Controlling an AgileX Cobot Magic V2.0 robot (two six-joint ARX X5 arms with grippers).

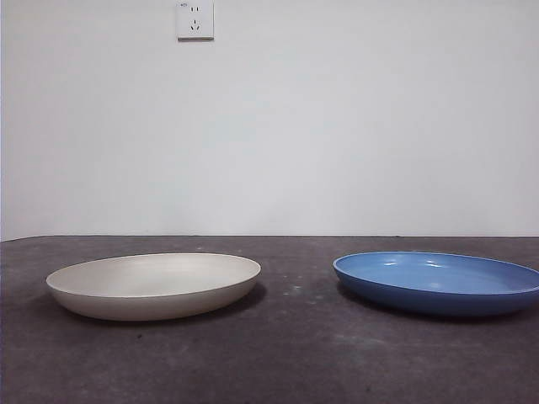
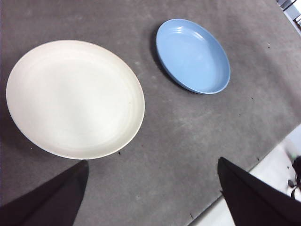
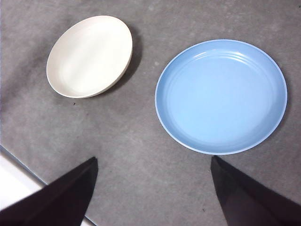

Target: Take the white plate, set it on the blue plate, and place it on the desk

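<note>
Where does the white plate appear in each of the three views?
Front view: the white plate sits low on the left.
Left wrist view: it is large, at left.
Right wrist view: it is smaller, upper left.
Shared landmark: the blue plate lying apart beside it.

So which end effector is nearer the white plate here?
Left. The left end effector hangs open above the desk with the white plate large and close before it; the right end effector hangs open by the blue plate, the white plate farther off.
</note>
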